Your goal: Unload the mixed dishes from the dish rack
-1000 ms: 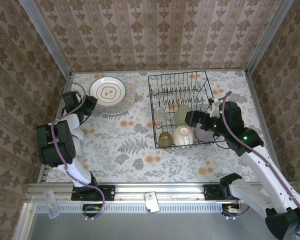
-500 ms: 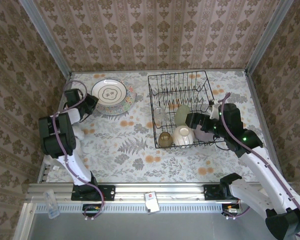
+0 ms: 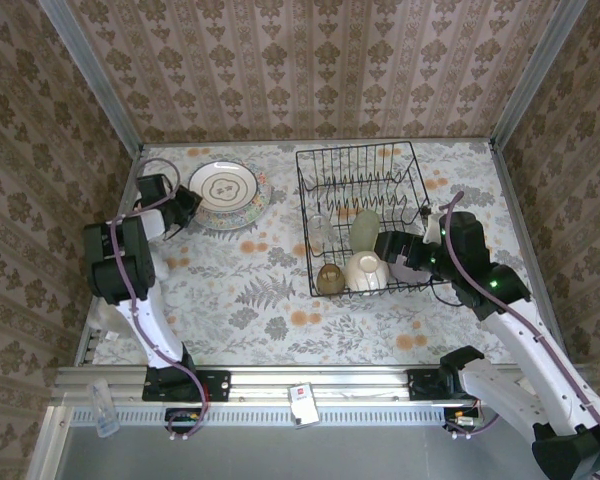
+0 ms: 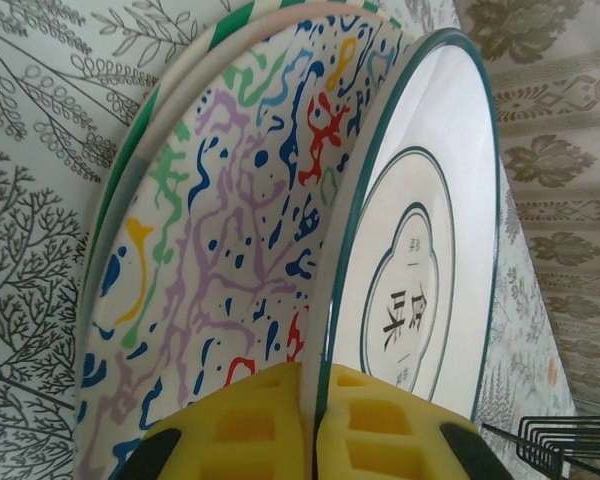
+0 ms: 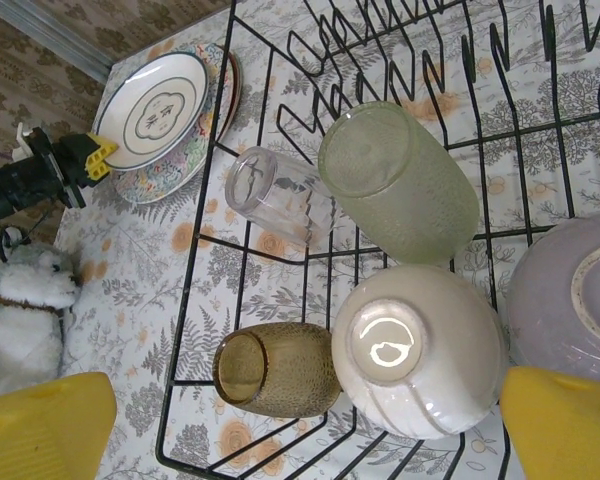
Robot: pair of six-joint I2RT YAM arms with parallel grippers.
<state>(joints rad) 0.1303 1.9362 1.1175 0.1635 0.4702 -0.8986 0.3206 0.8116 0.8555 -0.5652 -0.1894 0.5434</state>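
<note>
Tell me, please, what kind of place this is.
Probably a staged robot test cell rather than a real kitchen. Patterned wallpaper panels box in a floral-covered table, a left arm and right arm are bolted to a metal rail, and a dish rack sits on top.

Left arm (image 3: 130,295) and right arm (image 3: 525,335) are the same build: white shells on the long links, chunky black joint housings, black bases (image 3: 185,385). A purple cable (image 3: 445,210) is looped outside each arm. There's a green status light (image 3: 494,283) on the right arm. Left fingers (image 4: 250,420) are yellow with square moulded pockets; right fingers (image 5: 45,425) are plain yellow blocks.
</note>
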